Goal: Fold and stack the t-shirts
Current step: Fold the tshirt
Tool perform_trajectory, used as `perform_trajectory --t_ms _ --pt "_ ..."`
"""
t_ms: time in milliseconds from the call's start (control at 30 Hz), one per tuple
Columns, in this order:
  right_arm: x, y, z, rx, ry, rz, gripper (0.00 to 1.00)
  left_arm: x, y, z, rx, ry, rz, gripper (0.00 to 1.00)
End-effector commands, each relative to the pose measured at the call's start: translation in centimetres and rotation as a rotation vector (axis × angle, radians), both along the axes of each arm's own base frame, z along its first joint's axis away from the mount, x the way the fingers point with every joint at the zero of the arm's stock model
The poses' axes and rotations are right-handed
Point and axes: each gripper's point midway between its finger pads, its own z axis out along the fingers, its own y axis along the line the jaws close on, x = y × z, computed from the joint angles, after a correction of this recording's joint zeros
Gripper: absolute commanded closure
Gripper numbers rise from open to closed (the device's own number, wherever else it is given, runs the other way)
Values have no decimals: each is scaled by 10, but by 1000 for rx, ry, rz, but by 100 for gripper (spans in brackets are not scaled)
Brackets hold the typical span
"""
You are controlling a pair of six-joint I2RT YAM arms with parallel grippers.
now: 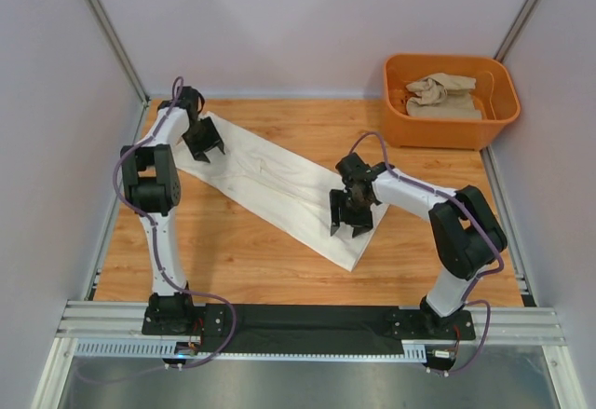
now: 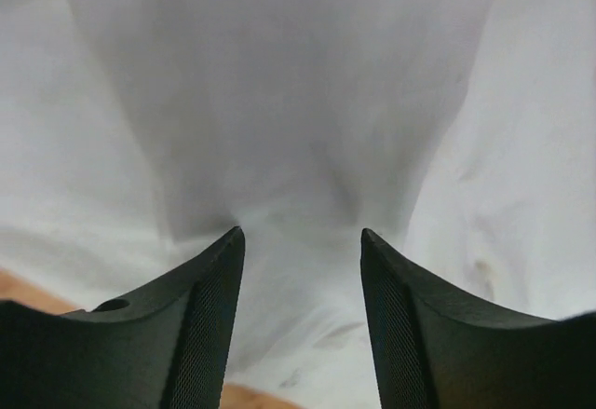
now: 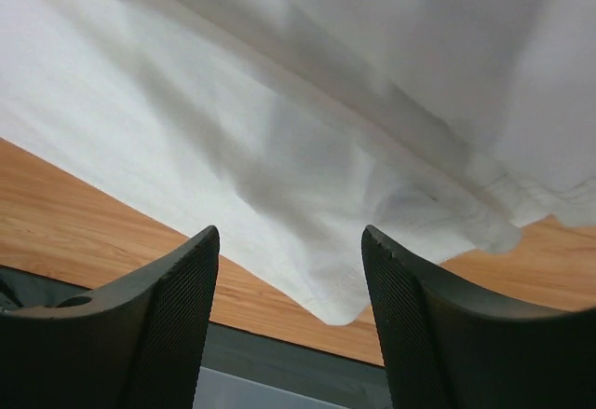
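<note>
Two shirts show in my views. I see the cream-white shirt (image 1: 270, 181) lying folded into a long strip on the wooden table (image 1: 233, 260), running from about ten o'clock through the centre to five o'clock. My left gripper (image 1: 209, 153) is over its ten o'clock end, fingers spread apart with nothing pinched. My right gripper (image 1: 351, 230) is over the five o'clock end, fingers likewise apart, gripping nothing. The beige shirt (image 1: 442, 97) lies crumpled in the orange tub (image 1: 399, 122) at two o'clock.
</note>
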Motion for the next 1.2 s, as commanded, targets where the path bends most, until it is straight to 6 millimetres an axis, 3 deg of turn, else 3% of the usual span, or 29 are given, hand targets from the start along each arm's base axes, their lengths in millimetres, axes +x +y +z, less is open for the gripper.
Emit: perform_trajectory --t_ms 0,33,67,100,200,367,500,800,967,1167 --pt "24 4 42 37 -96 -1 35 -9 1 88 88 -207 -70 39" --pt "27 -1 45 11 -97 7 35 -11 1 126 84 -309 -52 38" --pt "41 -2 53 -4 -138 9 35 -27 -20 118 54 -289 -80 38" --pt "49 -9 51 -20 -145 11 35 -29 -29 124 12 -316 -55 40" --pt "77 -21 54 -33 -165 -44 35 -63 -65 110 -90 -282 -56 61" --pt "120 -31 71 -17 -208 -104 36 -88 -117 76 -116 -200 -115 87" --pt "135 -41 81 -20 -242 -127 36 -99 -128 55 -63 -139 -77 99" --pt "124 -55 69 -30 -225 -150 36 -98 -142 11 17 -44 -99 96" --pt "121 -61 64 -33 -214 -160 36 -92 -139 8 49 -26 -102 96" --pt "122 -61 62 -20 -210 -165 36 -101 -136 11 55 -1 -95 99"
